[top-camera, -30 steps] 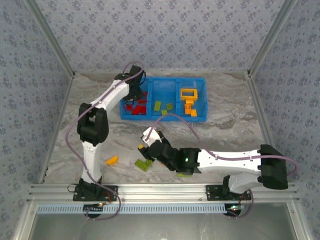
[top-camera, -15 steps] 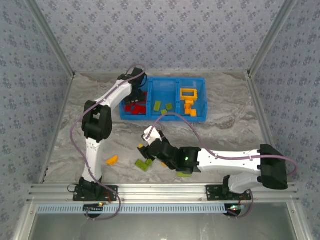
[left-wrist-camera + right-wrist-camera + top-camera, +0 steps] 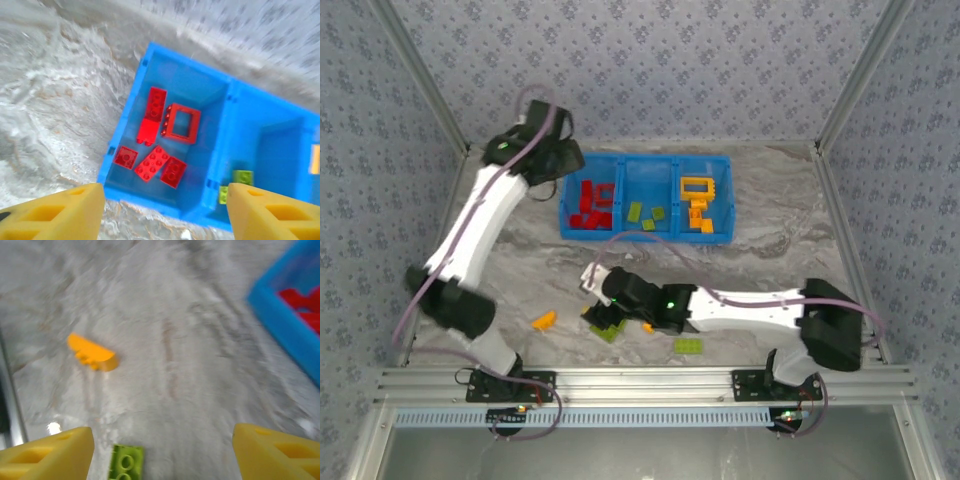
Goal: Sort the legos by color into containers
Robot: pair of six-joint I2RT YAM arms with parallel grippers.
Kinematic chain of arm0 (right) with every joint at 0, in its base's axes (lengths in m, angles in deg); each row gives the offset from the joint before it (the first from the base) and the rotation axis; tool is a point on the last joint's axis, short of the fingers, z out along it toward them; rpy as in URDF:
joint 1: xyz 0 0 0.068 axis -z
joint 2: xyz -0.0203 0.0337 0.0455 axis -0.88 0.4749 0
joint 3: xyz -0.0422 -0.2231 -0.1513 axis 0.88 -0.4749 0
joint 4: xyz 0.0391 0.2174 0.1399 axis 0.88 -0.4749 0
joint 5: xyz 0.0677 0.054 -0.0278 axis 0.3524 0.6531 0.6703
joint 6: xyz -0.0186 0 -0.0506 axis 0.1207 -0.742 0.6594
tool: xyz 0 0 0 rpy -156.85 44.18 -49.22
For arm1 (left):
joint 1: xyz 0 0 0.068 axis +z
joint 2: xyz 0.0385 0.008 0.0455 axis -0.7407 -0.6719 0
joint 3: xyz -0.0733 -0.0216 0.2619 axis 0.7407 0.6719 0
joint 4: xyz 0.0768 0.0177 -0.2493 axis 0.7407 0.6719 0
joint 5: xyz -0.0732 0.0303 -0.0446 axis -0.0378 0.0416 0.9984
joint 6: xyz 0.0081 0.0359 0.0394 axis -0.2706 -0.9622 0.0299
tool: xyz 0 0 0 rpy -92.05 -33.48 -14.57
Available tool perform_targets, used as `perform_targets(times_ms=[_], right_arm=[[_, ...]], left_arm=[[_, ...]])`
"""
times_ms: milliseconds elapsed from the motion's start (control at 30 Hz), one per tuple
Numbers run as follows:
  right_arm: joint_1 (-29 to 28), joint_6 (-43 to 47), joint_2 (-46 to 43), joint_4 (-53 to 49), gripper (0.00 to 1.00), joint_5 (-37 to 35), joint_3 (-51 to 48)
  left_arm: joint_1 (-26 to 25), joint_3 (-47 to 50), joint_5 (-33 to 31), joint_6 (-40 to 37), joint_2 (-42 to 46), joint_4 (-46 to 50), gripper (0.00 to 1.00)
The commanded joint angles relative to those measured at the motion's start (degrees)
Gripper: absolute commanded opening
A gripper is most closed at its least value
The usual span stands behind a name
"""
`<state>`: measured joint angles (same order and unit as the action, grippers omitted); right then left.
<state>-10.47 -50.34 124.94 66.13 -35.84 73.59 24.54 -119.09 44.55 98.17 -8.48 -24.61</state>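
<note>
Left end effector (image 3: pixel 164 194) hangs high over the far-left corner of the blue tray (image 3: pixel 645 160), fingers (image 3: pixel 55 212) spread apart, nothing between them. Its wrist view looks down into the left compartment: a red hollow frame (image 3: pixel 181 123), a long red brick (image 3: pixel 152 114) just beside it, and three more red bricks (image 3: pixel 150 162) lying flat nearer the front wall. On the desk (image 3: pixel 770 240), well in front of the tray and to the left, one loose orange brick (image 3: pixel 544 320) lies alone; the right wrist view shows it as a curved piece with studs (image 3: pixel 92 355). Right end effector (image 3: pixel 162 440) is over the desk to the right of that orange brick, in front of the tray, fingers (image 3: pixel 50 455) wide apart and holding nothing. Just under it, near its left finger, a lime green brick (image 3: pixel 126 462) lies flat on the desk. Middle compartment of the tray holds a few green bricks (image 3: pixel 645 215). Further right on the desk, near the right arm's forearm, a second green brick (image 3: pixel 688 345) lies loose. Right compartment holds the orange pieces, among them an orange hollow frame (image 3: pixel 697 187) toward the far wall and smaller orange bricks (image 3: pixel 700 218) nearer the front.
</note>
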Motion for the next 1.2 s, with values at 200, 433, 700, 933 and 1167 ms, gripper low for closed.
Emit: perform_targets(times_ms=[200,433,700,933,1167], right_arm=[[1.90,26.27,19.63,-2.12,0.83,17.66,14.64],[2.95,31.31,29.48,-4.59,0.88,19.39,23.90],[2.07,32.06,37.53,-11.59,0.78,23.22,34.62],[1.61,31.51,41.58,-17.46,0.53,23.74,40.97],[1.45,29.67,40.20,-17.01,0.21,22.43,40.59]], left_arm=[[0.31,26.81,9.72,3.95,34.68,2.58,0.68],[0.35,39.98,14.82,11.03,52.45,6.48,0.66],[0.31,37.30,12.48,11.66,56.35,14.10,0.65],[0.33,36.47,12.79,11.65,56.22,14.55,0.65],[0.31,35.97,13.13,11.05,56.09,14.62,0.65]])
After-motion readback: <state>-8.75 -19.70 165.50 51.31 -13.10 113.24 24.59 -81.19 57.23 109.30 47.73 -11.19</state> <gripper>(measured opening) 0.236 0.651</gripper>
